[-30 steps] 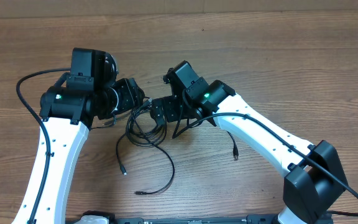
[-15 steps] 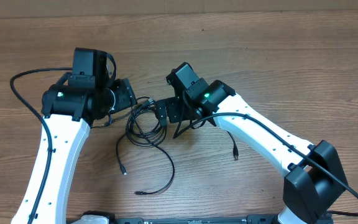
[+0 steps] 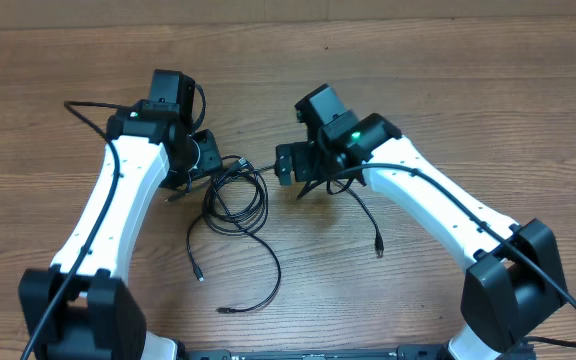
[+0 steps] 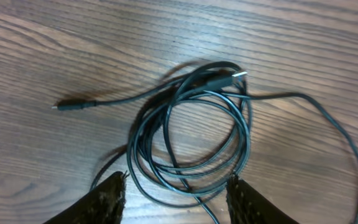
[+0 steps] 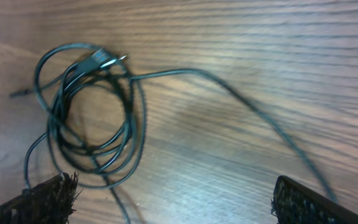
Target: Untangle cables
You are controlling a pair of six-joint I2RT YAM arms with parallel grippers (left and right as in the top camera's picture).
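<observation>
Fingers (image 4: 112, 199) of the left gripper (image 4: 176, 185) are hanging half-open by the cables (image 4: 221, 80); right gripper's (image 5: 173, 185) are gaping wide.

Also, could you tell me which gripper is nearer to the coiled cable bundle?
Left. The left gripper hangs over the bundle, straddling its near loops; the right gripper sits off to one side of it.

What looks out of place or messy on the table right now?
The cables lie in a tangled coil mid-table, with several loops overlapping and loose plug ends trailing off in different directions. Nothing looks spilled or damaged.
</observation>
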